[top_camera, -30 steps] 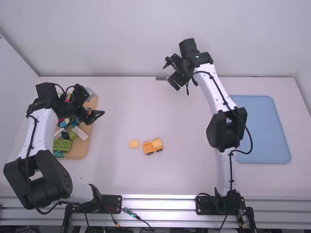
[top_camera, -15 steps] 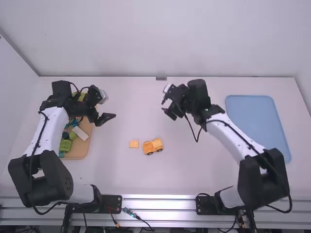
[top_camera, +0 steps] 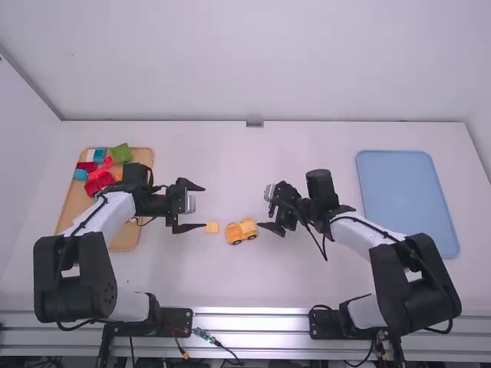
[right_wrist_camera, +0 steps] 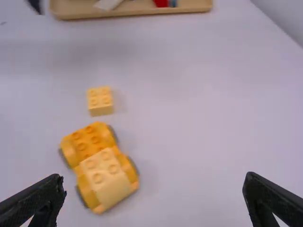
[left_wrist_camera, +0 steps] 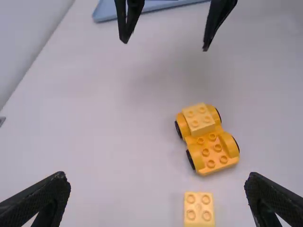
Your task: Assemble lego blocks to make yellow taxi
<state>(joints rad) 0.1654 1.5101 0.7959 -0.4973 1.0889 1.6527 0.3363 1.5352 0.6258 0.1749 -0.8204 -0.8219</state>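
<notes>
I hold the left claw (top_camera: 204,207) and right claw (top_camera: 265,211) wide open, empty, above the surface (top_camera: 307,276); between them stands the wheeled taxi base (left_wrist_camera: 215,152), topped by one yellow block (left_wrist_camera: 199,119), near a loose block (left_wrist_camera: 199,209).

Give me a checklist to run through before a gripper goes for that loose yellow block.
1. Left gripper open and empty: ok.
2. Right gripper open and empty: ok.
3. Loose block studs up: ok, on the table beside the wheeled base.
4. Wheeled base upright, with bare studs at one end: ok.
5. Mounted block pressed fully down on the base: cannot tell.
6. Both blocks on the base: not ok, only one is.
</notes>
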